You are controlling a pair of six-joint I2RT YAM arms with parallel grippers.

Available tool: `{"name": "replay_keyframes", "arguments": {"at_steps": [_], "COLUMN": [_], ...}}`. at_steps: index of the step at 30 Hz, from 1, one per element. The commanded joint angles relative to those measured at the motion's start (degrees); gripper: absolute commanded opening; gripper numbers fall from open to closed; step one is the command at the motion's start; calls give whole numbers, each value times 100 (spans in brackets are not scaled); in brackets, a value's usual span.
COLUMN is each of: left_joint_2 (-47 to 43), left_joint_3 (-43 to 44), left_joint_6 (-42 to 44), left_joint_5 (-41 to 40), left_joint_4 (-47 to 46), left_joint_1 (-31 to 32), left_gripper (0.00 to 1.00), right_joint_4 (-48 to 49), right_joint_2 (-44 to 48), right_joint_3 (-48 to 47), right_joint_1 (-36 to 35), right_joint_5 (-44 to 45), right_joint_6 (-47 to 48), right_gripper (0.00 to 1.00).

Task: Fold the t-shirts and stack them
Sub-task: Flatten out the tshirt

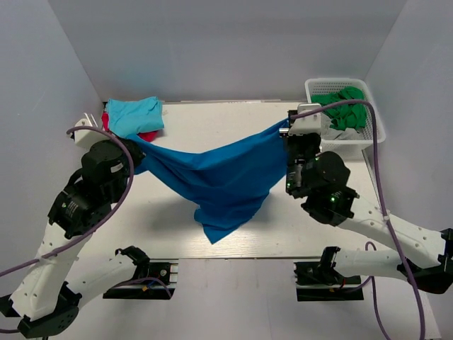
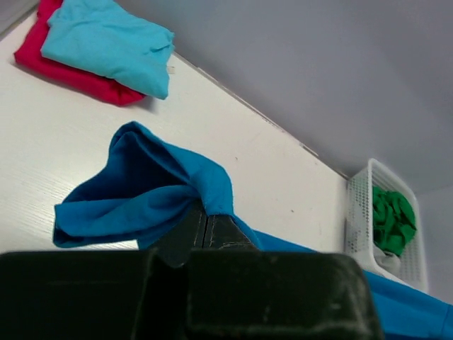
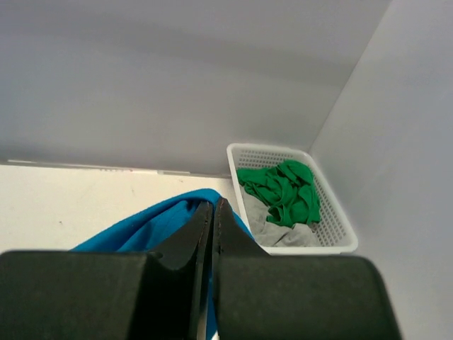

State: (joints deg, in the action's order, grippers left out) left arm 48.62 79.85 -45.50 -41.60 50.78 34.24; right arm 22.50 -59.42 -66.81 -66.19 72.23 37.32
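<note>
A royal-blue t-shirt hangs stretched above the table between both arms, its lower corner drooping toward the front edge. My left gripper is shut on its left end; in the left wrist view the blue t-shirt bunches over the closed gripper. My right gripper is shut on the shirt's right end, and the blue t-shirt wraps the closed gripper. At the back left a folded turquoise t-shirt lies on a red t-shirt, turquoise t-shirt over red t-shirt.
A white basket at the back right holds green and grey clothes; the basket stands just beyond my right gripper. Grey walls close in the white table on three sides.
</note>
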Motion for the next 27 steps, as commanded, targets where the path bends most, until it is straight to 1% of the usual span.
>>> {"name": "replay_keyframes", "arguments": {"at_steps": [1,5,6,8,9,10,11,14,15,16,17,19,20,21,22,23,25,26,27], "left_joint_2": [16,462,560,753,963,1069,1175,1632,1764,1895,2175,2475,2764,2906,3038,3178,3592,3724,3855], "left_joint_3": [-180,-251,-303,-304,-304,-252,-251,-251,-199,-198,-146,-76,-23,-23,-23,30,83,135,188], "left_joint_6": [6,-109,-109,-109,-109,-56,-56,-56,-4,-3,66,67,67,67,67,67,67,67,119], "left_joint_5": [-480,-822,-884,-1041,-1104,-1104,-1287,-1456,-1525,-1526,-1587,-1588,-1527,-1526,-1439,-1377,-1237,-1184,-1183], "left_joint_4": [-436,-543,-543,-692,-693,-771,-876,-1017,-1096,-1149,-1280,-1377,-1430,-1527,-1589,-1659,-1800,-1800,-1896], "left_joint_1": [4,-49,-49,-49,-49,-49,-49,-102,-163,-241,-294,-470,-619,-620,-777,-865,-1128,-1217,-1305], "left_gripper": [0,0,0,0,0,0,0,0,0,0,0,0,0,0,0,0,0,0,0], "right_joint_4": [185,150,80,-289,-412,-631,-694,-1019,-1159,-1230,-1344,-1511,-1773,-1854,-1916,-2012,-2127,-2205,-2215], "right_joint_2": [-113,-736,-921,-1203,-1282,-1518,-1607,-2064,-2274,-2406,-2669,-3092,-3537,-3707,-3856,-4328,-4639,-5206,-5377], "right_joint_3": [-43,-69,-183,-376,-481,-543,-657,-983,-1062,-1341,-1431,-1763,-2027,-2273,-2406,-2625,-3030,-3432,-3566], "right_joint_1": [335,826,1088,1284,1545,1661,1741,2233,2399,2566,2742,2970,3102,3182,3313,3436,3595,3692,3736], "right_joint_5": [-24,-252,-305,-586,-778,-832,-998,-1368,-1691,-1764,-2060,-2238,-2579,-2686,-2975,-3091,-3625,-3767,-3856], "right_joint_6": [-621,-927,-998,-1287,-1480,-1569,-1735,-2114,-2167,-2289,-2334,-2535,-2589,-2703,-2782,-2818,-2923,-2967,-2994], "right_gripper": [0,0,0,0,0,0,0,0,0,0,0,0,0,0,0,0,0,0,0]}}
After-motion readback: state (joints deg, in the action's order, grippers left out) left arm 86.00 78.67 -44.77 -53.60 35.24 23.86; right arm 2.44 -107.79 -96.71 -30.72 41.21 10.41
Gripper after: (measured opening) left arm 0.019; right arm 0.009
